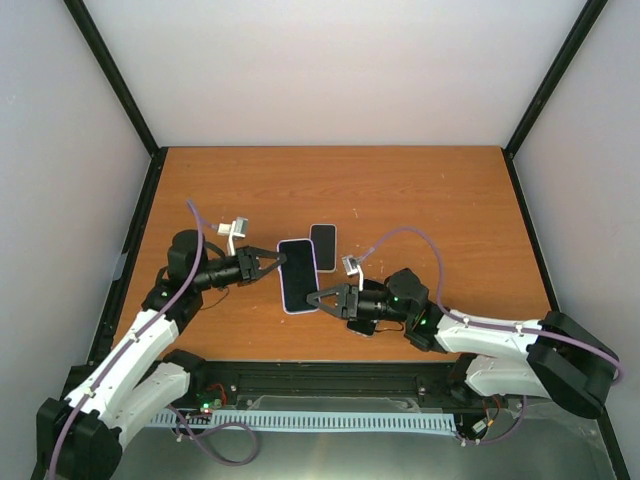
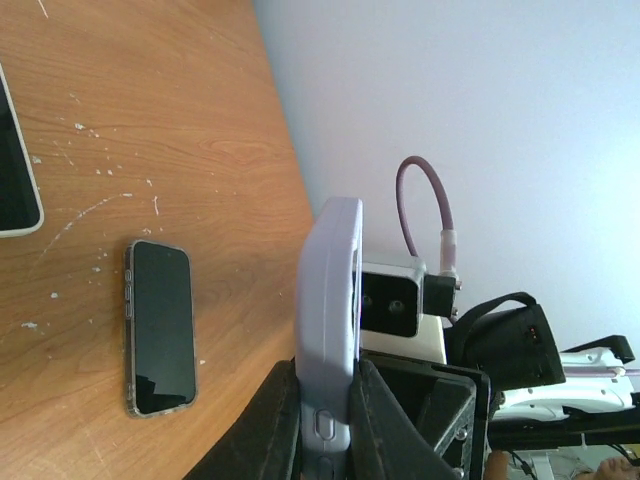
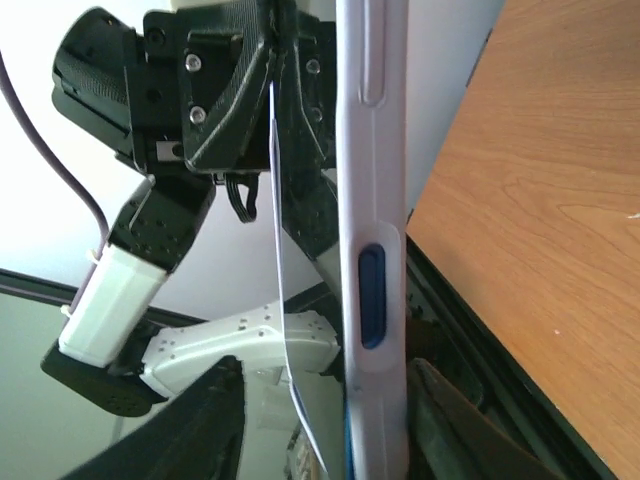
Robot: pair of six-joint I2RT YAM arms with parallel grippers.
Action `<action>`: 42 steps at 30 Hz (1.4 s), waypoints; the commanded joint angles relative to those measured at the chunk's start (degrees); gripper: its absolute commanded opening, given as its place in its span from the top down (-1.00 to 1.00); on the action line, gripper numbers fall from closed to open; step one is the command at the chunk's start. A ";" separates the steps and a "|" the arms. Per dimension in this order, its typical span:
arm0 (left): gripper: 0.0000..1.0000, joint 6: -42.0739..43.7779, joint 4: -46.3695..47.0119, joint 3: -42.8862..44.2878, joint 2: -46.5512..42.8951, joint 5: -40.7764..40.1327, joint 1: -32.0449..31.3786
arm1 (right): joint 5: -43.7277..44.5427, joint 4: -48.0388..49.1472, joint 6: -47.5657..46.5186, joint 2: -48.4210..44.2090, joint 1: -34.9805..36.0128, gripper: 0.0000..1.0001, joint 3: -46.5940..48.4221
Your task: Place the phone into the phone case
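Phone case (image 2: 328,300) hangs off the table (image 2: 200,90), held flat in the air and edge-on to both wrist cameras. Your left gripper (image 2: 325,395) is clamped on one end of it, a finger on each face. Your right gripper (image 3: 330,385) straddles the opposite end but is only partly closed. One of its fingers (image 3: 455,425) lies against the case, while the other (image 3: 205,425) stands clear of it. A thin pale sheet edge (image 3: 277,250) runs through that gap, and it cannot be told what it is. The phone (image 2: 160,328) lies screen-up in the case, while other phones lie on the table, below and off to one side of the left fingertips, apart from the case and from both grippers.

You seem to be pressing the phone into the case between the arms. Let the left gripper carry the case alone, but confirm its pinch first, since a hold at one end may let the far end droop. Back the right gripper out along the line of its own fingers so neither finger drags the rim. Keep the case level with its open side up. The left finger lying on the phone's screen will likely block that end, so seat the phone's far corner first. Then press along the edges towards the left gripper.
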 commanded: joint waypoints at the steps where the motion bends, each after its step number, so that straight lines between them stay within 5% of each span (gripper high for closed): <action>1: 0.99 -1.85 5.58 0.02 -0.03 -0.77 0.20 | -1.21 -1.54 0.18 -2.66 1.18 0.21 -1.45; 8: 0.99 -0.90 5.10 -0.20 0.80 -1.20 0.20 | 1.68 -3.51 0.08 -5.78 1.24 0.92 -2.39; 17: 0.99 3.01 -0.07 0.23 1.12 -4.01 0.20 | 4.52 -4.11 2.36 -6.39 1.27 0.93 -4.02; 20: 0.99 3.21 -0.30 -0.06 1.63 -3.82 0.20 | 5.42 -5.84 1.94 -6.97 1.24 0.70 -4.04; 27: 0.99 6.53 -2.34 0.16 6.50 -2.35 0.90 | 10.39 -20.05 -2.56 -13.75 1.19 -0.39 -2.98; 32: 0.99 11.73 -6.43 2.55 11.77 -1.65 3.10 | 15.84 -31.24 -6.62 -22.98 1.18 -0.99 -1.88; 42: 0.99 20.12 -15.07 5.88 23.12 -2.18 9.31 | 22.54 -45.26 -10.92 -32.26 1.18 -1.00 1.22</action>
